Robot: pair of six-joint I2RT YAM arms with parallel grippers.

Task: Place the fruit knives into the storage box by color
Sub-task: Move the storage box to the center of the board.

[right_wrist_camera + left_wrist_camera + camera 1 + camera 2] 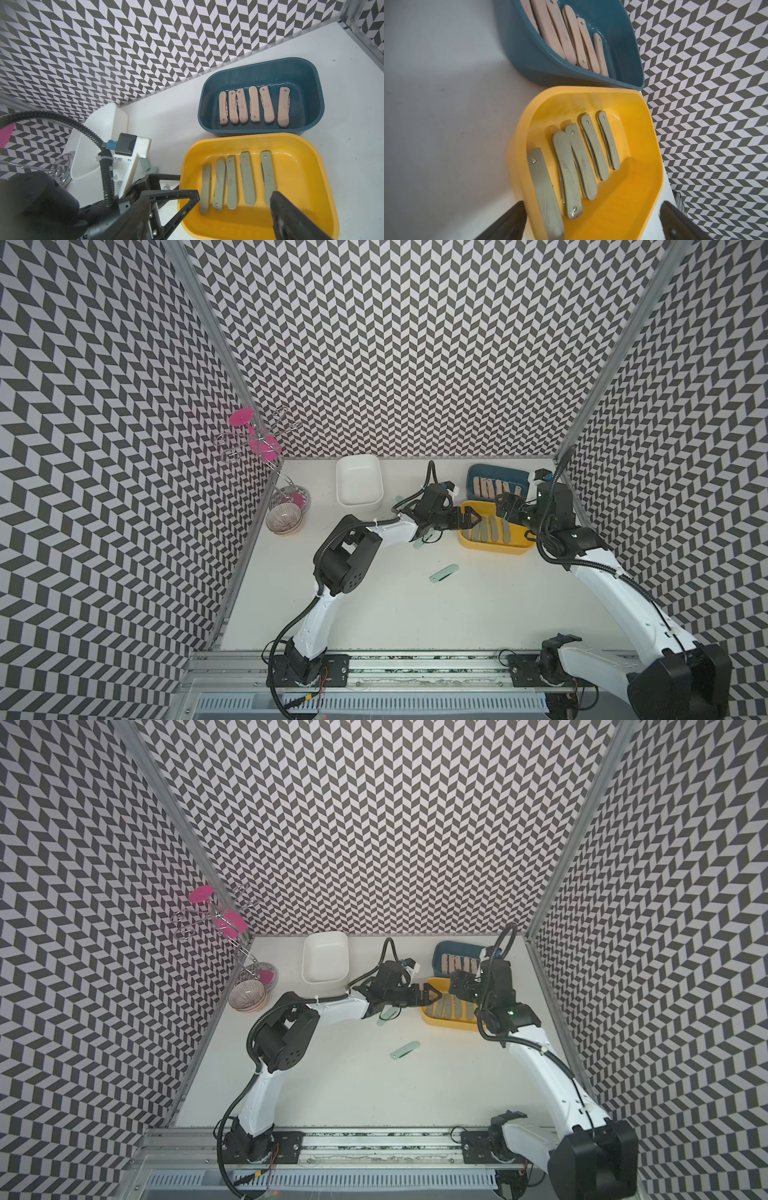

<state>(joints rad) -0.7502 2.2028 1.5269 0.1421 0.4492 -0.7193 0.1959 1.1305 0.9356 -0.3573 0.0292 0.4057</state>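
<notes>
Mint knife mostly beneath the left arm; peach knives partly beyond the left wrist view's edge.

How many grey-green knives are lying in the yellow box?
5, side by side in one row in the yellow box: first knife, second, third, fourth, fifth. None seems hidden.

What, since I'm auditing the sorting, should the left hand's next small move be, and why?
Probably draw the left hand back toward the loose mint knife: the hand is open and empty at the yellow box edge, and the white box holds nothing.
</notes>
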